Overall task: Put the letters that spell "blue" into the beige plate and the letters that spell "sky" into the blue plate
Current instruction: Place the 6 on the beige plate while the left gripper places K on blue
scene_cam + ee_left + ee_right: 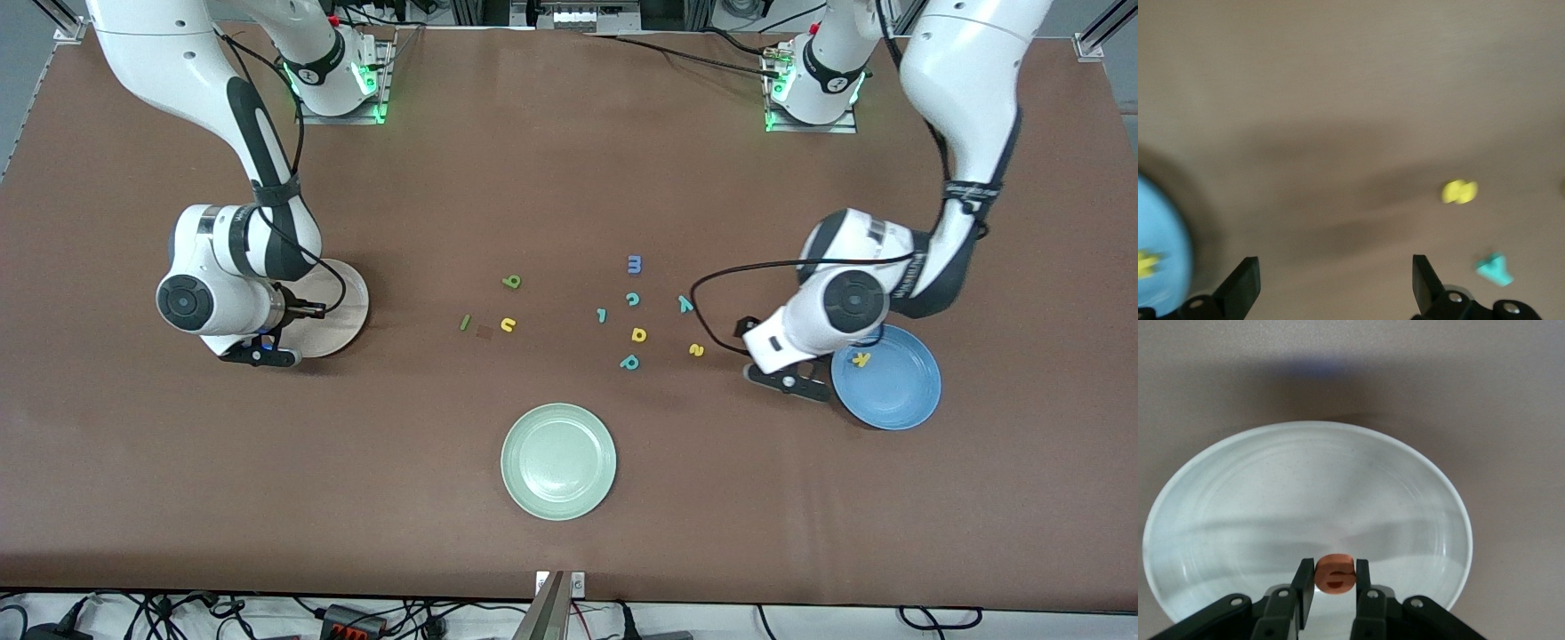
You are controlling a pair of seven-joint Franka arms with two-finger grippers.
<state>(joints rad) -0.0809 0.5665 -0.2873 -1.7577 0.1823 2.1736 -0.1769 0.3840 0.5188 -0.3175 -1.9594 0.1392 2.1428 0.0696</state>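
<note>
**Two plates attended, open tabletop between**

Front view: the yellow k (861,359) was seen in the blue plate (898,396), the left gripper (787,380) at its rim.

Left wrist view: its fingers (1245,287) were spread wide, empty.

Right wrist view: the orange e (1334,573) was pinched by the right gripper (1333,595) over the beige plate (1225,493).
</note>
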